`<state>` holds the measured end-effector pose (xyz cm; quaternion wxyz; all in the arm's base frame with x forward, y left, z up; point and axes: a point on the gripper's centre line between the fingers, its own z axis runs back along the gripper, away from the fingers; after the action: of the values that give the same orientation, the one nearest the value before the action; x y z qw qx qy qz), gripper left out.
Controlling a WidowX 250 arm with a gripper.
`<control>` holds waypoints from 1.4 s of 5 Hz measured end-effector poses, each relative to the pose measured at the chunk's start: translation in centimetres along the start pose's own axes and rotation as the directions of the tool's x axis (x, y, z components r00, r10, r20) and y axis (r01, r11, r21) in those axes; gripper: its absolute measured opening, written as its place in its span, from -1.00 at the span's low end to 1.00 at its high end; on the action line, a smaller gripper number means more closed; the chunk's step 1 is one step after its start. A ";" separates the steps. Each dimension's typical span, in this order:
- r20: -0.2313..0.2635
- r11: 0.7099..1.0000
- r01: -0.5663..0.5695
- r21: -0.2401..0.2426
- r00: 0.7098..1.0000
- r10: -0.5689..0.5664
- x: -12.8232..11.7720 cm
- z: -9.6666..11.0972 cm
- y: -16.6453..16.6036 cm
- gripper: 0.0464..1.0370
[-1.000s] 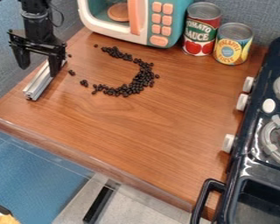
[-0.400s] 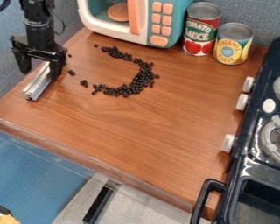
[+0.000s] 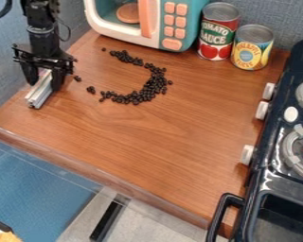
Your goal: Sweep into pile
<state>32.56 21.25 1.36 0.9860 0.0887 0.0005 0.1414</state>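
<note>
The black two-finger gripper (image 3: 45,86) is hanging over the worktop's left side, its fingers standing partly apart and straddling a silver slotted metal bar (image 3: 38,100). Whether they are pressing on the bar, I cannot tell. The gripper is covering part of the bar's upper length; the near end is protruding towards the viewer. The arm (image 3: 42,28) is running out of the top edge. To the right, black beans (image 3: 155,85) are forming a curved band on the wooden worktop (image 3: 160,137), opening towards the gripper, with a few strays lying between. Behind them, a toy microwave (image 3: 116,33) is bounding the worktop, its top being cut off. Beside it are standing a red-and-green can (image 3: 218,30) and a yellow-and-blue can (image 3: 252,47). A toy stove (image 3: 268,184) is flanking the right side, extending beyond the frame. At lower left, a yellow-orange item (image 3: 7,237) is showing only partly, remaining unidentifiable.
</note>
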 end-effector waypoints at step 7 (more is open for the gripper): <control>0.133 0.999 0.025 -0.020 0.991 -0.022 2.6 3.7 3.7 -0.30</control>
<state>34.13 24.86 5.75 0.9864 0.0870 -0.0654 0.1235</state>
